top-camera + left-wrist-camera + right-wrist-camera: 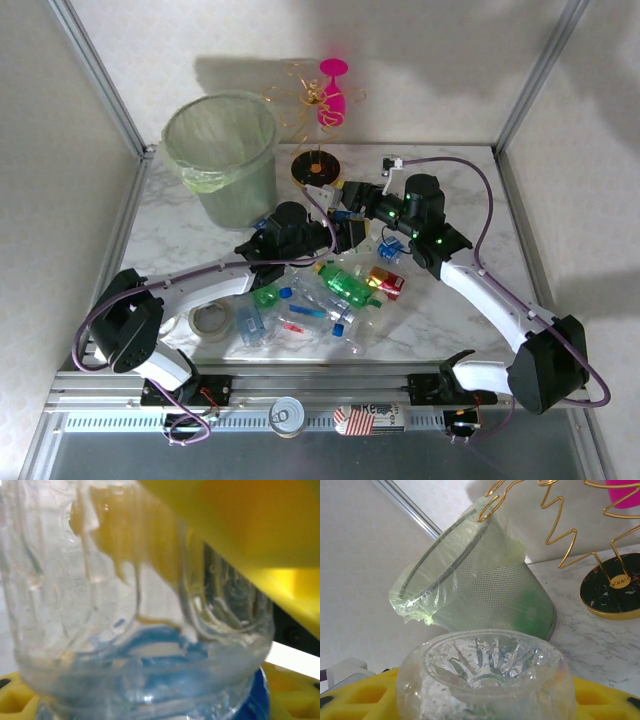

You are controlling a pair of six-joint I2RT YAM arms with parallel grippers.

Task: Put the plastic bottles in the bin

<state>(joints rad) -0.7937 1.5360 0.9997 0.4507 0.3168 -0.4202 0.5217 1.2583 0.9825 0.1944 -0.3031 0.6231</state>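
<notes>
clear and green plastic bottles [345,285] lie jumbled mid-table while the green-lined bin [232,185] stands upright far left.

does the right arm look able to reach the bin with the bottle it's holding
Probably yes. The right gripper holds a clear bottle, and the bin stands straight ahead with nothing seen between. The left arm is close alongside and may crowd the swing.

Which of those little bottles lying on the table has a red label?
The red-labelled bottle lies at the pile's right edge, beside a green bottle; the others are clear with blue caps, or green.
</notes>
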